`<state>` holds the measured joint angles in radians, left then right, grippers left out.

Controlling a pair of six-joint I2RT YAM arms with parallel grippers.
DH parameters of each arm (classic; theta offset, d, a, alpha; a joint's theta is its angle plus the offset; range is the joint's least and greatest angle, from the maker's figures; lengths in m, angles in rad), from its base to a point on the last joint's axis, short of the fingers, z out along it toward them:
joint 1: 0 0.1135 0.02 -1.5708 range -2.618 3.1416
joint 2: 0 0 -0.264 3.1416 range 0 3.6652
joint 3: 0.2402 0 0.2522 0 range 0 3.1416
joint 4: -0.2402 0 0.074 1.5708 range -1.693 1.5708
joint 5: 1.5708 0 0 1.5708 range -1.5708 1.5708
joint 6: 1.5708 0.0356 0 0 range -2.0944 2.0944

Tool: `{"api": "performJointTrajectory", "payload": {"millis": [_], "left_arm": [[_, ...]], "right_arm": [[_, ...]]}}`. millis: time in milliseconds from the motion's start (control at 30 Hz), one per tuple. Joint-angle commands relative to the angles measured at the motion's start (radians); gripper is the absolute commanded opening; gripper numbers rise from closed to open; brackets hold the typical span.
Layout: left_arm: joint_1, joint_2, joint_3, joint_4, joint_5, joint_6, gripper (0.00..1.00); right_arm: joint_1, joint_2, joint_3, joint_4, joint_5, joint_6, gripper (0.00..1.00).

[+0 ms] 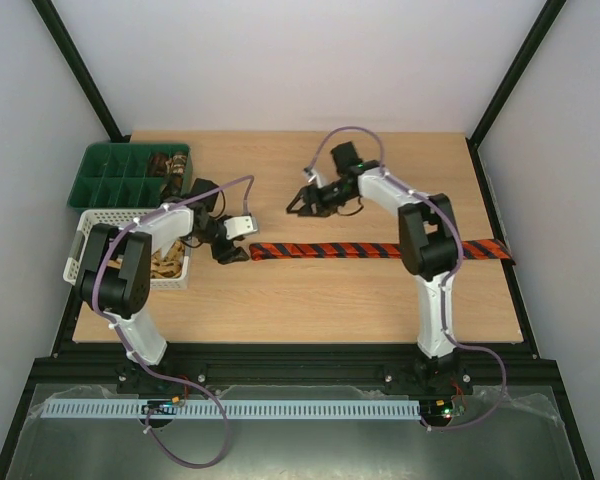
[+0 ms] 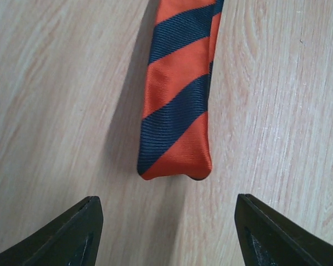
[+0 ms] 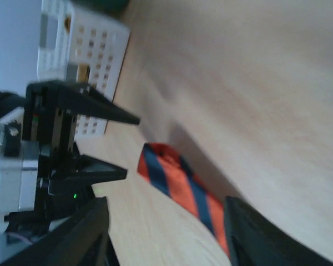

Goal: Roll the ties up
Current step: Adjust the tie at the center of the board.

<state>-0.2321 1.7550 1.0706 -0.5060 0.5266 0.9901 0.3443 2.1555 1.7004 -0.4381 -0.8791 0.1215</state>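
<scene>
A red-and-black striped tie [image 1: 330, 250] lies flat across the table, its wide end hanging over the right edge. Its narrow end [image 2: 176, 160] lies just ahead of my left gripper [image 1: 230, 253], which is open and empty, fingers [image 2: 72, 233] either side of it but short of it. My right gripper [image 1: 302, 205] is open and empty, held above the table behind the tie. In the right wrist view the tie's end [image 3: 172, 174] shows between my fingers [image 3: 250, 233], with the left gripper [image 3: 94, 138] beside it.
A white lattice basket [image 1: 88, 228] holding tan fabric stands at the left edge, also in the right wrist view [image 3: 89, 50]. A green compartment tray [image 1: 110, 175] with brown rolls sits behind it.
</scene>
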Motion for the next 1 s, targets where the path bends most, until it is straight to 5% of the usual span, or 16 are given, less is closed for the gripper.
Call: {"api": "performJointTrajectory", "payload": {"millis": [0,467,967], "left_arm": [[-0.018,-0.01,-0.026,0.018,-0.005,-0.025,0.68],[-0.053,-0.028,-0.061,0.044,-0.002,0.013,0.66],[-0.038,-0.04,-0.122,0.067,0.066,0.02,0.65]], "right_arm": [[0.102,0.046,-0.005,-0.028,-0.097,0.089,0.54],[0.207,0.108,-0.066,-0.11,0.049,-0.069,0.11],[0.211,-0.02,-0.157,-0.134,0.073,-0.134,0.04]]}}
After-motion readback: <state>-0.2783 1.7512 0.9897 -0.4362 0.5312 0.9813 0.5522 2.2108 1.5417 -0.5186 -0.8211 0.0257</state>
